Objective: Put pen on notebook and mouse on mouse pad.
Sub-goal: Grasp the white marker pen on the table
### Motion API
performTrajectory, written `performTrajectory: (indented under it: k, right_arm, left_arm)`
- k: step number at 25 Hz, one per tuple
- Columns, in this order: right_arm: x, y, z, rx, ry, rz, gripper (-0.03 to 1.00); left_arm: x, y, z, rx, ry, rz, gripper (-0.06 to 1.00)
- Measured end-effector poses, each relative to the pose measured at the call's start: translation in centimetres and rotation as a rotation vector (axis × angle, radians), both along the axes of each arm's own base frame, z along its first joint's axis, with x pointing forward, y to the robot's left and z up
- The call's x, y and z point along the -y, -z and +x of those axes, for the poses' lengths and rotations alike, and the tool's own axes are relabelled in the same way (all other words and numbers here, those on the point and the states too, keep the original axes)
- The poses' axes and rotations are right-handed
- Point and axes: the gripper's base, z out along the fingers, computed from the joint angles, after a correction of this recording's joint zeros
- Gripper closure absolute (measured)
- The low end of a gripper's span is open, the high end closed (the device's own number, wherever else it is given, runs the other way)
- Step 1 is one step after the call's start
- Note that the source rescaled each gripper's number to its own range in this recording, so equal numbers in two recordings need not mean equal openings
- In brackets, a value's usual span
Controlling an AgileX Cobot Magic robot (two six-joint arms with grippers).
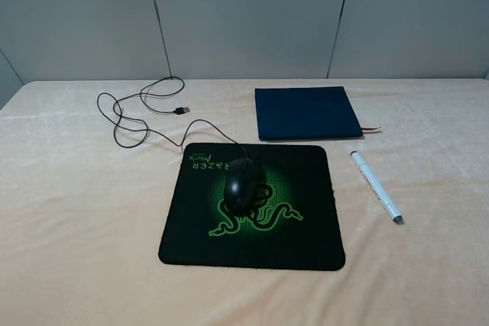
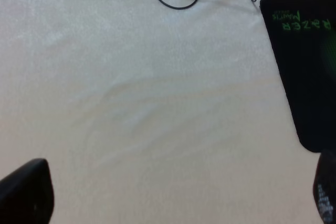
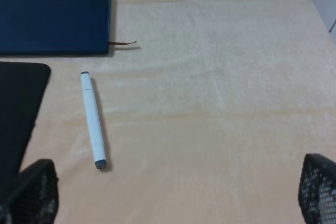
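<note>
The black mouse (image 1: pixel 241 185) sits on the black mouse pad (image 1: pixel 306 227) with the green logo, at the table's middle. To the pad's right the white pen (image 1: pixel 375 186) lies on the cloth, seen also in the right wrist view as the pen (image 3: pixel 93 121). The navy notebook (image 1: pixel 306 113) lies flat behind the pad, its ribbon at the right corner. Neither arm shows in the high view. My left gripper (image 2: pixel 176 198) hangs open over bare cloth left of the pad (image 2: pixel 304 66). My right gripper (image 3: pixel 176 192) is open and empty, nearer than the pen, with the notebook (image 3: pixel 52 19) beyond.
The mouse's thin black cable (image 1: pixel 145 112) loops over the cloth at the back left and ends in a USB plug (image 1: pixel 182 110). A peach cloth (image 1: pixel 76 227) covers the table. Grey wall panels (image 1: pixel 244 13) stand behind it.
</note>
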Motion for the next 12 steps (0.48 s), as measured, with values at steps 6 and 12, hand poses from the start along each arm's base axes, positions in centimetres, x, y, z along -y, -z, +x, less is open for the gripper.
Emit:
performTrajectory:
  k: [6, 12]
  right_arm:
    - [-0.02, 0.0, 0.0, 0.0, -0.002, 0.002, -0.03]
    - [-0.17, -0.04, 0.15, -0.008, -0.02, 0.005, -0.03]
  left_arm:
    - [0.0, 0.0, 0.0, 0.0, 0.0, 0.0, -0.05]
    - [0.0, 0.01, 0.0, -0.001, 0.0, 0.0, -0.05]
